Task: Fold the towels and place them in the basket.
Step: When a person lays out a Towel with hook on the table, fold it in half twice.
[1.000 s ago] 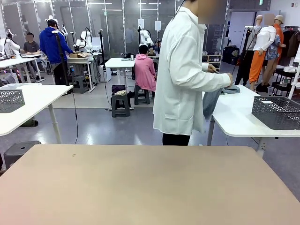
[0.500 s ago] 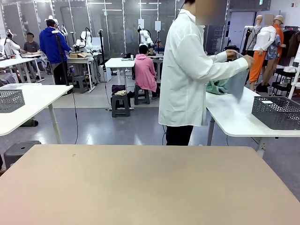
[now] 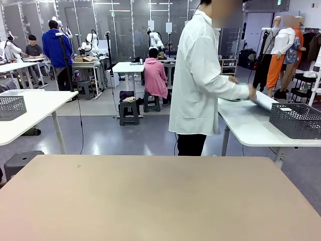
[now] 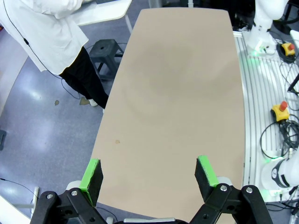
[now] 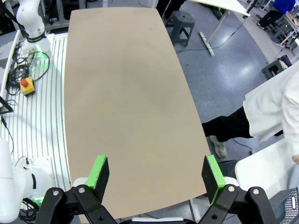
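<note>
Currently the left gripper is held wide open above the tan table. Its green pads are set far apart and nothing is caught between them. The right gripper is likewise spread to its full width over the same table top, and nothing is gripped by it. Both are seen well above the surface, near the table's opposite ends.

Beyond the far edge of the tan table, a person in a white coat is seen standing, turned toward a white side table on the right. Both arms are stretched out over that table, and one hand is laid on a pale blue-grey towel. The towel appears to be spread flat toward the side table's far edge, though its outline is blurred against the white top and its folds cannot be made out.

The basket, dark grey with lattice sides, is set upright at the right end of the side table, close to its near edge. The towel is found just beside the basket's far left corner. Whether the two touch cannot be told.

A second lattice basket is seen on another white table at the far left.
</note>
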Action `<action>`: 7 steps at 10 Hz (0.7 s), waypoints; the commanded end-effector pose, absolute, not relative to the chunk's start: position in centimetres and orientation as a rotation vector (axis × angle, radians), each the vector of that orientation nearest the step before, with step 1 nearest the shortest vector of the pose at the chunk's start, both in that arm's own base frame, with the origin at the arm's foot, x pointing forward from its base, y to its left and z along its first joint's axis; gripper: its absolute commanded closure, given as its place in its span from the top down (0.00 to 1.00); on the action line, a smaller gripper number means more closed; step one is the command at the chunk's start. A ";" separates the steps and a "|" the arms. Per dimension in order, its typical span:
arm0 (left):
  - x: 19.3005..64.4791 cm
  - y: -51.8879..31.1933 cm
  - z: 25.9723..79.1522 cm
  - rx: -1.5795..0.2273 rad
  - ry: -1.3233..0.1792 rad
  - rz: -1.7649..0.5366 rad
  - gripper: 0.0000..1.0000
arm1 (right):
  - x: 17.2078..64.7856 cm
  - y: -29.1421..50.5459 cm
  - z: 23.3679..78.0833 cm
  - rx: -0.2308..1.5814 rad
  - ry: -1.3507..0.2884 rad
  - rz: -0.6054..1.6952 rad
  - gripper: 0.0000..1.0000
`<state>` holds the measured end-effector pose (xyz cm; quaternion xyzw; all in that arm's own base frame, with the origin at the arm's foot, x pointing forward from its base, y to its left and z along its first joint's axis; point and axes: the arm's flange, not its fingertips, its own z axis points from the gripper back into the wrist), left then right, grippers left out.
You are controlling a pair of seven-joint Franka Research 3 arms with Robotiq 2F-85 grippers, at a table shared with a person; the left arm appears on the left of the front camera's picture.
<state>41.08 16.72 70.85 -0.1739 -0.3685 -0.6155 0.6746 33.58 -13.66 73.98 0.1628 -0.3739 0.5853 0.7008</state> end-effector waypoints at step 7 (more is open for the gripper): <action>41.1 16.6 70.9 -0.388 -0.833 -1.387 1.00 | 33.6 -13.5 73.9 0.358 -0.839 1.311 1.00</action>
